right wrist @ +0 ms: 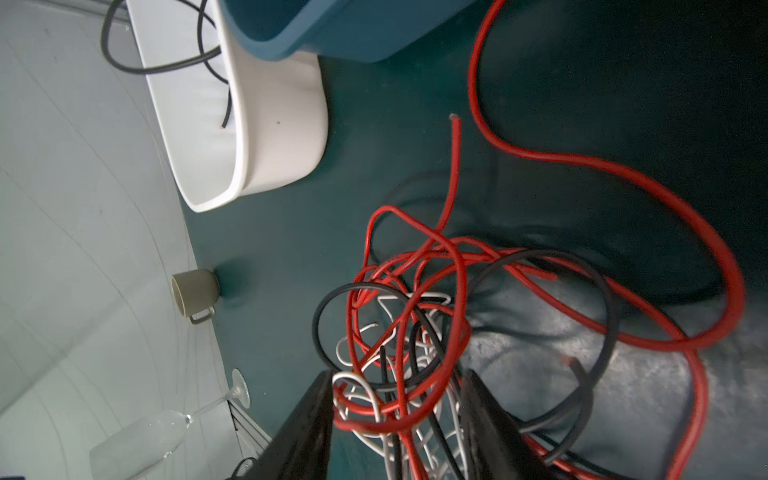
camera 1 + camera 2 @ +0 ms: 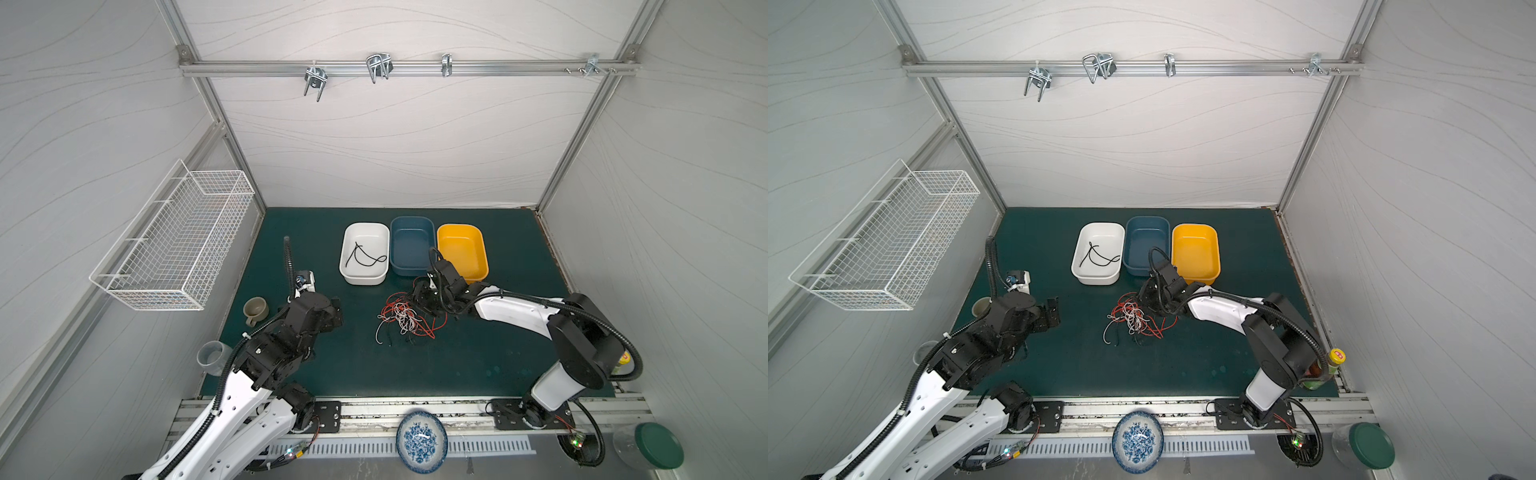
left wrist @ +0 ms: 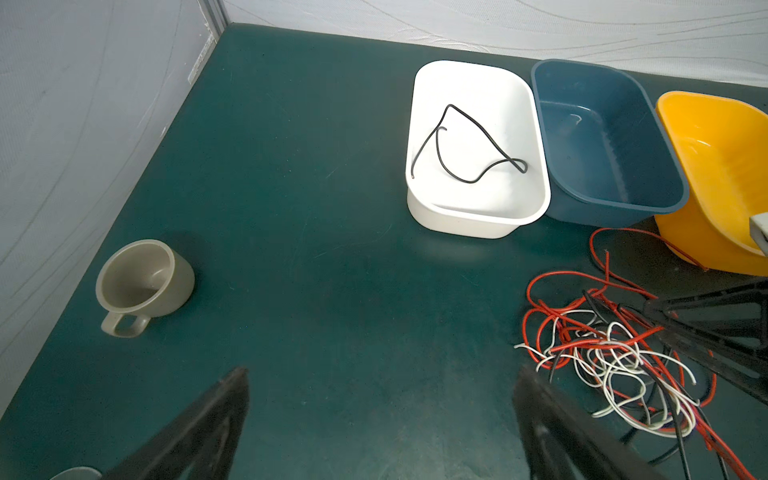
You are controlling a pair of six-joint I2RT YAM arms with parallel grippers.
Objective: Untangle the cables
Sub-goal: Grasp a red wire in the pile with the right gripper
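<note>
Red, white and black cables (image 2: 401, 318) tangled at middle of bench (image 2: 478, 353), right gripper (image 1: 397, 376) astride them, grip unclear, left gripper (image 3: 382, 372) spread wide, black cable (image 2: 363, 255) in white bin (image 2: 368, 229), bottle cap (image 2: 1336, 356) label unreadable

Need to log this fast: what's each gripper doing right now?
Left gripper: open, empty.
Right gripper: jaws astride the cables; whether it grips them cannot be told.

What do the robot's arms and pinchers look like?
The left arm and right arm have white shells and black joints, each with a black ribbed hose alongside. The left gripper and right gripper are black, with two flat tapering fingers.
</note>
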